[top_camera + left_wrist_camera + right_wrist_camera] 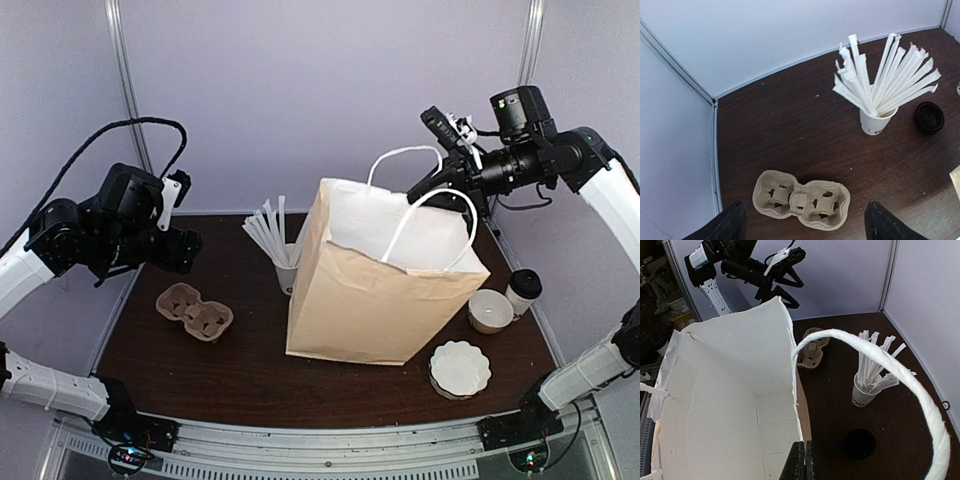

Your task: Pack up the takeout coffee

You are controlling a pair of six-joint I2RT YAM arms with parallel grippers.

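Note:
The takeout coffee (pixel 522 290), a white cup with a black lid, stands upright at the table's right edge, apart from both grippers. A brown paper bag (pixel 380 300) stands open mid-table; its white inside shows in the right wrist view (pixel 730 390). My right gripper (pixel 420 190) (pixel 803 460) is shut on the bag's far rim, under a white handle (pixel 900 375). My left gripper (pixel 188 248) (pixel 807 225) is open and empty, jaws wide apart, hovering above a pulp cup carrier (pixel 195 311) (pixel 801 199).
A white cup of straws (pixel 283 262) (pixel 877 120) (pixel 865 390) stands left of the bag. A round black lid (pixel 929 117) (pixel 860 444) lies behind the bag. An unlidded white cup (pixel 490 311) and a stack of white lids (pixel 460 368) sit at front right.

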